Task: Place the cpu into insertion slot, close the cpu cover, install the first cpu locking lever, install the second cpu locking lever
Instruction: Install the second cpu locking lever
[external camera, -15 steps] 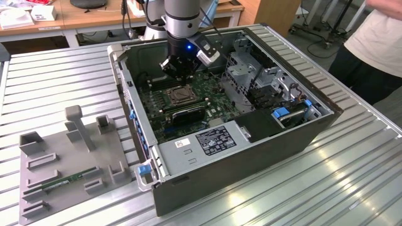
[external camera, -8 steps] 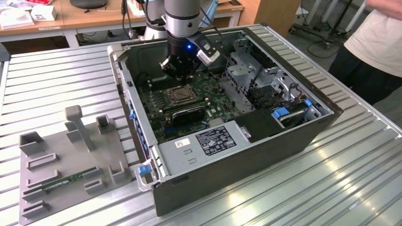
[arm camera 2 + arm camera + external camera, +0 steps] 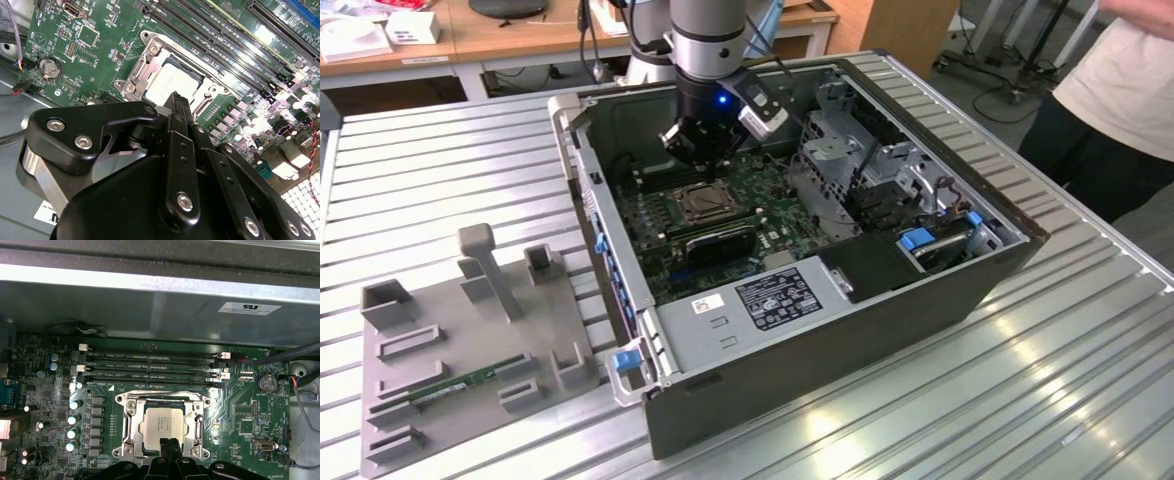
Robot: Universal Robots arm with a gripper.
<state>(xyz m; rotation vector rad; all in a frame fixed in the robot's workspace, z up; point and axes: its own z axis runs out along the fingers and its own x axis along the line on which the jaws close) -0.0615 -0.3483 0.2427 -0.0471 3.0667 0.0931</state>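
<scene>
Green board; cpu (image 3: 163, 426) just beyond gripper (image 3: 169, 444)

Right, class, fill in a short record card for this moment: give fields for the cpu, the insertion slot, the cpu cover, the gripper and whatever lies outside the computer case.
cpu: silvery chip seated in the socket
insertion slot: square socket on the green board, beside the long black memory slots
cpu cover: metal frame lying flat around the chip
gripper: fingertips shut together, just above the chip's edge, holding nothing
outside the case: grey fixture tray with a green memory stick
</scene>
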